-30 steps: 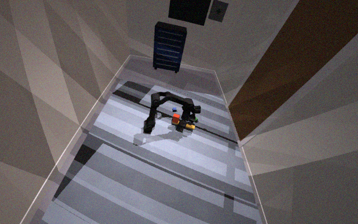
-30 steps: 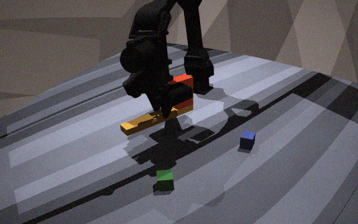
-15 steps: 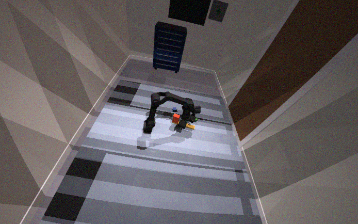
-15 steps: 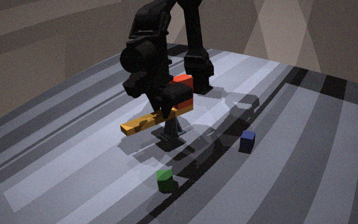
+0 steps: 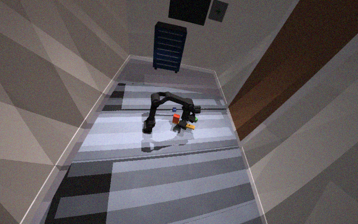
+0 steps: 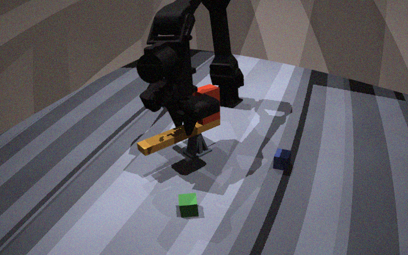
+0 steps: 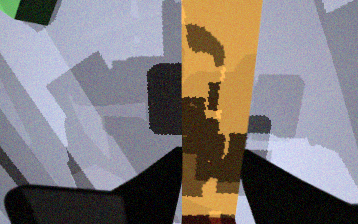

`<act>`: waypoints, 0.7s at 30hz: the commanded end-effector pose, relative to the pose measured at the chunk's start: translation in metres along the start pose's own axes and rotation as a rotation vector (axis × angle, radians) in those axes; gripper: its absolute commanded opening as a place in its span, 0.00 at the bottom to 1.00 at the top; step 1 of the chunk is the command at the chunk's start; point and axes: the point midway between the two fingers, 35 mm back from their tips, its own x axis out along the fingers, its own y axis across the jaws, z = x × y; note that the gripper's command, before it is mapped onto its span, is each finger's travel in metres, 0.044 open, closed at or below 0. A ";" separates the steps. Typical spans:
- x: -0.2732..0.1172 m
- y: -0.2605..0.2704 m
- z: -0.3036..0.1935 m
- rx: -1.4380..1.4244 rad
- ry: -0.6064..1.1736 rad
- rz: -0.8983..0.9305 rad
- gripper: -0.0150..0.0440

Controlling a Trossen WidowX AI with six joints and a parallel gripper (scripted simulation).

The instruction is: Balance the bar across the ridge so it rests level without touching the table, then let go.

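My gripper [image 6: 188,128] [image 7: 210,154] [image 5: 182,124] is shut on the yellow-orange bar [image 6: 161,142] [image 7: 215,75] [image 5: 190,126], gripping it near its middle. The bar sits over the dark ridge [image 6: 195,146], a small wedge-shaped stand on a dark base. In the exterior view the bar tilts slightly, its near left end lower, and it stays clear of the table. In the wrist view the bar runs straight away from me between the two dark fingers, with the ridge's dark base [image 7: 164,100] showing to its left underneath.
A red-orange block [image 6: 210,92] [image 5: 176,118] stands on top of the bar's far end. A green cube [image 6: 187,204] [image 7: 15,7] [image 5: 196,118] lies in front of the ridge. A blue cube [image 6: 281,158] [image 5: 174,109] lies to the right. The arm's base [image 6: 226,76] stands behind.
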 end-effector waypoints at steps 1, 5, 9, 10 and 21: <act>0.003 0.000 -0.001 0.005 0.005 -0.002 0.25; 0.004 0.000 -0.001 0.005 0.005 -0.002 0.25; 0.004 0.000 -0.001 0.005 0.005 -0.002 0.25; 0.004 0.000 -0.001 0.005 0.005 -0.002 0.25; 0.005 0.000 -0.001 0.005 0.005 -0.002 0.25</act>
